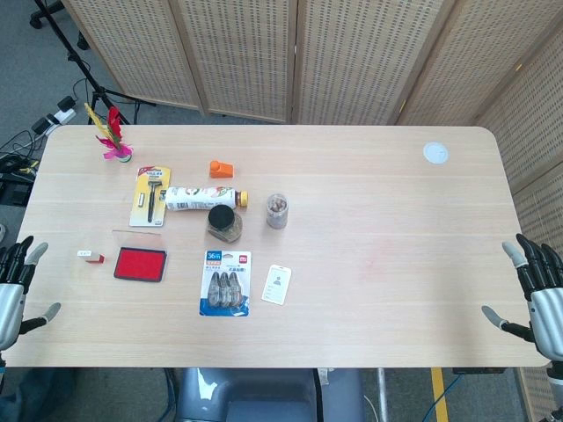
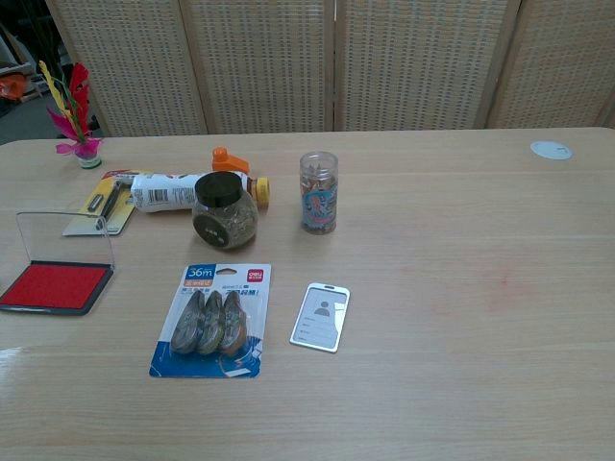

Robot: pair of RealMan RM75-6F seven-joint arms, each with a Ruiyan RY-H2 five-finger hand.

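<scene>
Robot hands idle: left robot hand [image 1: 13, 286] at lower left edge, right robot hand [image 1: 538, 290] at lower right, both spread, holding nothing. Red ink pad [image 1: 140, 264] lies left of centre on tabletop [image 1: 378, 229], second nearest the left hand; any grasp calls for a reach inward.

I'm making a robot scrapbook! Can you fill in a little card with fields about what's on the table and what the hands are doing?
Left hand: open, at table's left edge, holds nothing
Right hand: open, at right edge, holds nothing
Nearest left hand: small red-and-white block, red ink pad
Middle: tape pack, badge card, dark-lidded jar, lying bottle
Far left corner: feather shuttlecock
Surface: wooden table
</scene>
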